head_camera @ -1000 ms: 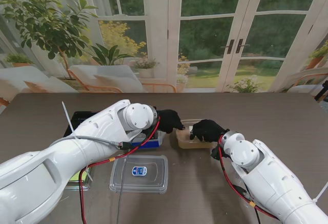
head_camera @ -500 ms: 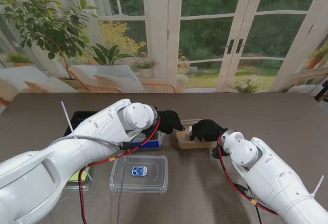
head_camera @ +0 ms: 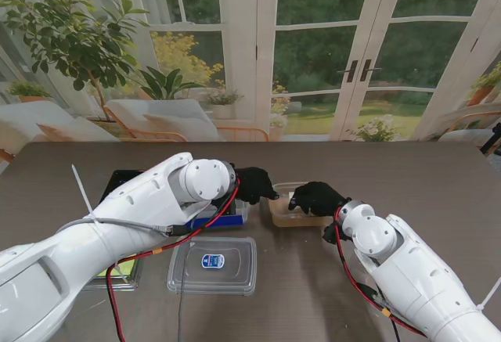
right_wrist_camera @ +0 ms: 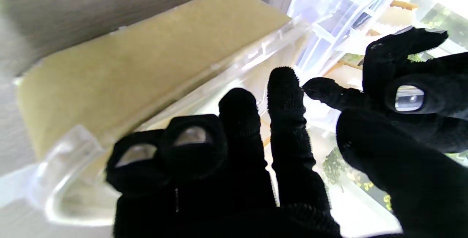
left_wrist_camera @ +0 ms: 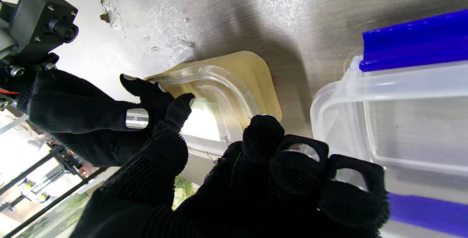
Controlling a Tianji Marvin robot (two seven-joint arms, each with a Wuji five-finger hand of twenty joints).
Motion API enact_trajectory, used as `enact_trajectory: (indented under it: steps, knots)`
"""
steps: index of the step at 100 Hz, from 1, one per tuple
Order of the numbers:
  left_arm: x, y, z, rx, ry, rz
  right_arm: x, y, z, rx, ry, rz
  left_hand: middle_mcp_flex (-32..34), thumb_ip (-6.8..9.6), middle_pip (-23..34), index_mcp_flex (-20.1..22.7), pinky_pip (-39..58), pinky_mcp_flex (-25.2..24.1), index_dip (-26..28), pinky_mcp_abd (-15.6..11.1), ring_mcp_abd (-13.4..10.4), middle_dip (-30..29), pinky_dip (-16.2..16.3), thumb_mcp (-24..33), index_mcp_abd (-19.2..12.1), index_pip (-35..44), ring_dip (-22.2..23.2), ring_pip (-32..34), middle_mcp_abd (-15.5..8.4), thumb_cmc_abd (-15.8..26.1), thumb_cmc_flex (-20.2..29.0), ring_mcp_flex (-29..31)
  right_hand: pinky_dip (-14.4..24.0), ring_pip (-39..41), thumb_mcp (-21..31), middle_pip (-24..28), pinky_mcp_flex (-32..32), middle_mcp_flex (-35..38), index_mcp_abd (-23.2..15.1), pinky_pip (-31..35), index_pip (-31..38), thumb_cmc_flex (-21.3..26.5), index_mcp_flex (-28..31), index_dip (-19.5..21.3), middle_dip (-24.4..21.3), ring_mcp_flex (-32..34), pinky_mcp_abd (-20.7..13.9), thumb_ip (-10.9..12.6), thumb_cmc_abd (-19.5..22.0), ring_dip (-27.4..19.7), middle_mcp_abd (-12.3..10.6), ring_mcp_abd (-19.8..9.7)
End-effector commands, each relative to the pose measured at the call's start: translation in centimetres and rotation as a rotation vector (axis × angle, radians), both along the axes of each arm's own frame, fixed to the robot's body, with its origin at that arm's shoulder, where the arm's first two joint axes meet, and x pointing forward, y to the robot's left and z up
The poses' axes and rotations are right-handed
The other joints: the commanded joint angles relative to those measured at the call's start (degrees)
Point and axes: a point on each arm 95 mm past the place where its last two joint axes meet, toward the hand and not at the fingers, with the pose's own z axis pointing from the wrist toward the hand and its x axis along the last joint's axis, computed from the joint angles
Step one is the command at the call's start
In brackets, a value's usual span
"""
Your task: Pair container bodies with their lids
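Currently both hands, right hand and left hand, are at the beige container; uneven pulls could tip it.

glossy clear plastic tub with blue clips, brushed dull grey table, knitted black cloth glove fingers.

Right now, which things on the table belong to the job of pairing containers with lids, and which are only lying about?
For the job:
- small clear plastic container with the beige base, both hands at it
- clear box with blue clips
- flat clear rectangular lid with a blue label
- left hand
- right hand

Lying about:
- black tray, far left
- green-tinted item, partly hidden
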Motion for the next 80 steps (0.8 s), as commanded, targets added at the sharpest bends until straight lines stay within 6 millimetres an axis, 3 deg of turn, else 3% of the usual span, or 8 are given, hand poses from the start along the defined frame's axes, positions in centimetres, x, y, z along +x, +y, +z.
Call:
enact_trajectory:
  steps: [1, 14, 31, 41, 53, 80]
  knots:
    - [-0.1, 0.8, 0.4, -0.001, -0.001, 0.006, -0.8, 0.5, -0.8, 0.002, 0.028, 0.006, 0.0, -1.24, 0.5, -0.6, 4.4, 0.7, 0.3, -1.0, 0.8, 0.7, 0.4, -1.2, -0.8, 0.5, -0.2, 2.2, 1.7, 2.0, -0.6, 0.9, 0.9, 0.5, 0.0, 0.0, -18.2, -0.7, -1.9, -6.0, -1.2, -1.2, -2.1, 2.0, -0.8, -0.5, 1.2, 2.0, 1.5, 0.7, -0.3, 2.4]
    - [-1.2, 1.6, 1.4, 0.001, -0.044, 0.017, -0.8, 0.8, 0.3, 0.019, 0.004, -0.008, -0.1, -1.23, 0.4, -0.3, 4.4, 0.7, 0.3, -1.1, 0.8, 0.6, 0.4, -1.1, -0.9, 0.7, -0.2, 2.2, 1.6, 2.0, -0.7, 0.9, 0.9, 0.2, -0.8, 0.1, -18.4, -0.9, -1.7, -6.4, -3.2, -1.6, -3.9, 5.6, -1.1, -0.7, 1.5, 3.8, 3.0, 0.7, -0.2, 2.9]
    - [-3.6, 3.5, 2.2, 0.012, -0.09, 0.047, -1.2, 1.2, 1.8, 0.02, -0.036, -0.03, -0.8, -1.19, -1.1, -0.2, 4.2, 0.4, 0.3, -1.3, 0.7, -0.2, 0.4, -0.9, -1.1, 0.7, -0.3, 1.8, 1.9, 2.0, -1.0, 0.6, 0.9, -0.7, -2.2, -0.2, -19.1, -2.6, -1.5, -6.8, -4.0, -2.6, -4.7, 7.1, -1.1, -2.6, 1.6, 3.9, 3.7, 0.6, -0.4, 2.8]
    - [-5.5, 5.0, 2.4, 0.014, -0.12, 0.075, -1.6, 1.5, 2.5, 0.018, -0.069, -0.054, -1.2, -1.17, -3.3, -0.2, 3.3, -0.6, 0.3, -1.3, 1.1, -1.9, 0.2, -0.7, -1.0, 0.7, -0.5, 0.5, 2.4, 1.8, -1.1, -0.3, 0.8, -2.6, -3.2, -0.7, -20.1, -5.0, -1.7, -7.5, -4.3, -3.0, -5.9, 8.0, -1.4, -5.0, 1.2, 4.0, 3.7, 0.2, -0.8, 2.7]
    - [-7.4, 6.6, 2.6, 0.001, -0.151, 0.113, -2.1, 2.0, 3.4, 0.022, -0.1, -0.078, -2.3, -1.19, -8.0, -0.1, -0.7, -4.8, 0.3, 0.0, 3.2, -5.8, 1.0, -0.1, -1.4, 0.7, -1.0, -4.4, 3.2, 1.6, -1.3, -3.0, 0.8, -3.4, -4.0, -1.3, -20.9, -6.4, -1.8, -8.0, -4.4, -3.3, -6.5, 8.8, -2.1, -6.3, 1.2, 4.0, 3.5, 0.1, -0.9, 2.7]
    - [-10.2, 9.0, 2.8, -0.039, -0.225, 0.182, -3.2, 2.4, 4.6, -0.01, -0.133, -0.085, -3.4, -1.15, -16.4, -0.3, -5.9, -9.2, 0.3, 1.0, 5.2, -14.3, 2.7, -0.1, -1.8, 0.6, -2.7, -12.3, 3.6, 1.5, -1.5, -6.2, 0.8, -4.2, -4.8, -2.2, -21.4, -7.3, -2.2, -8.6, -4.8, -3.5, -7.1, 9.9, -3.7, -6.8, 1.3, 4.1, 3.6, 0.0, -0.9, 2.8]
